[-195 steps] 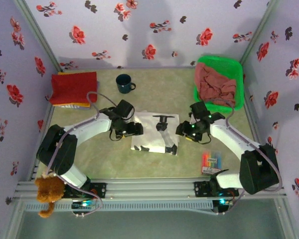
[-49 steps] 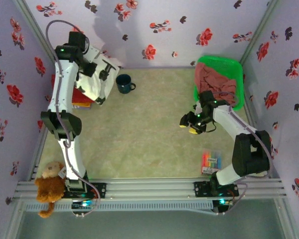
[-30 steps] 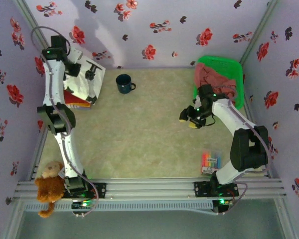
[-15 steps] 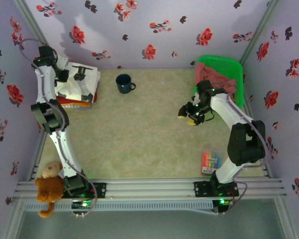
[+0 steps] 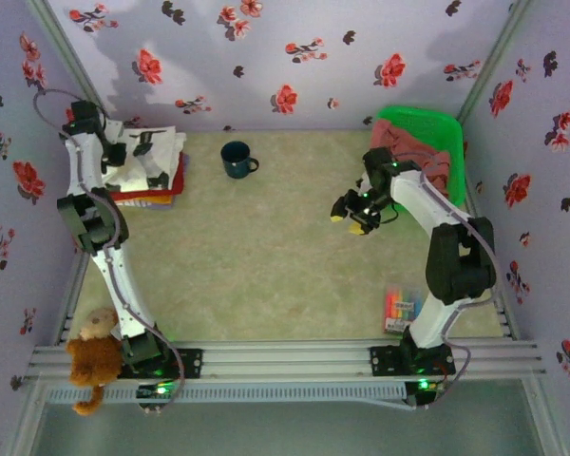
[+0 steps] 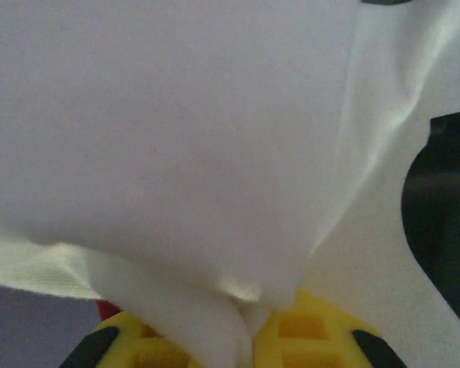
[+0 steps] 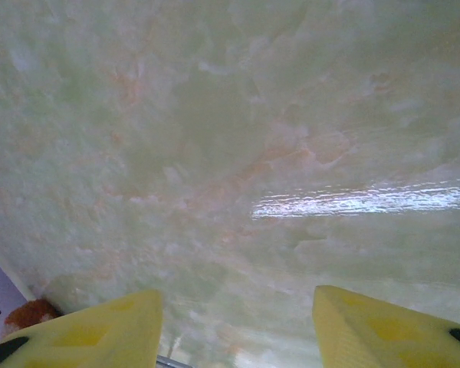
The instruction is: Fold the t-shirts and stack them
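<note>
Since half a second back, the white t-shirt (image 5: 157, 157) has dropped flatter onto the pile at the upper left of the overhead view, and the right arm has swung its wrist a little further toward centre frame. Left claw (image 6: 245, 337) is pinched nearly closed on a gathered fold of that white cloth, which drapes away from the yellow fingers, black print at the right edge. From above, the left claw (image 5: 114, 150) sits at the pile's left side, with the red t-shirt (image 5: 152, 193) peeking out underneath. Right claw (image 7: 238, 322) stands about half open with nothing between its fingers, just bare tabletop (image 7: 230, 153) below. Overhead, the right claw (image 5: 351, 217) hangs left of the green basket (image 5: 427, 119), where the pink t-shirts (image 5: 408, 152) lie crumpled. This cloth looks light, limp and quick to bunch or slide. I'd say take a hem or shoulder edge, pinch deep, and let go low so the fold keeps.
</note>
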